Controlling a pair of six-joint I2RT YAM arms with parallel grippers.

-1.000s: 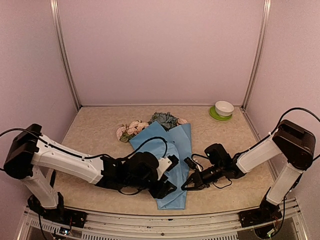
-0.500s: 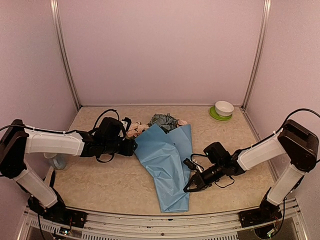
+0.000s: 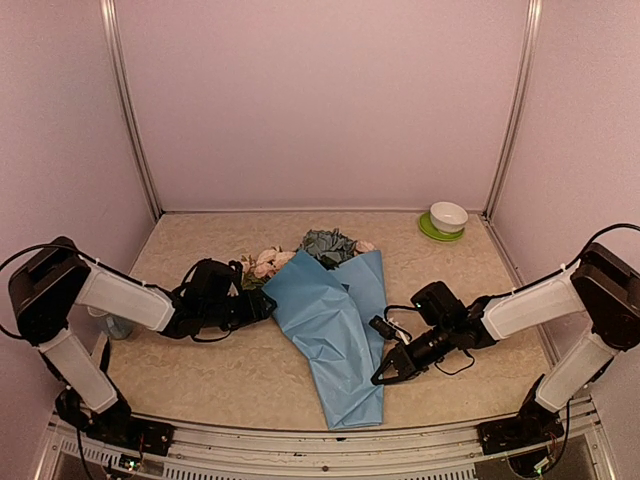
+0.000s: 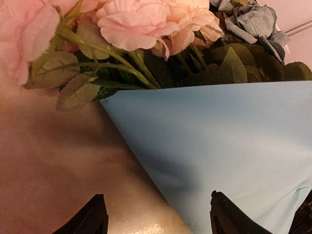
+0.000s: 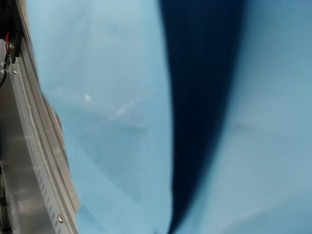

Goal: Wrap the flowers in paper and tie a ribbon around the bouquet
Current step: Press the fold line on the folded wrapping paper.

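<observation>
From above, the bouquet (image 3: 330,320) lies on the counter (image 3: 200,385) between the two arms: the paper (image 3: 335,345) is folded into a long cone with its narrow end toward the near edge, and the flowers (image 3: 300,252) spill out of its wide far end, pink to the left and blue-grey to the right. The left gripper (image 3: 258,306) lies low at the cone's upper left corner, just below the pink blooms, probably so it can take or tuck that loose flap. The right gripper (image 3: 384,373) points at the cone's right edge near the lower part, jaws clenched. It looks to be pinning the fold so the wrap does not spring open, though I cannot tell whether any paper is pinched between the jaws. A white bowl (image 3: 449,215) on a green plate (image 3: 428,230) stands well apart at the far right corner. The ribbon shows nowhere, so tying is not yet begun. In the left wrist view the two fingertips (image 4: 92,218) stand wide apart and released, and the paper's slanted left edge runs down between them with nothing grasped. Pink blooms and leaves sit just beyond the paper's upper edge. The right wrist view is filled by pale blue paper at close range, crossed by a dark blue band — a shadowed fold or the sheet's darker side, unclear which — with the metal rail (image 5: 34,161) of the counter's near edge at the left. Its own jaws are out of frame there.
</observation>
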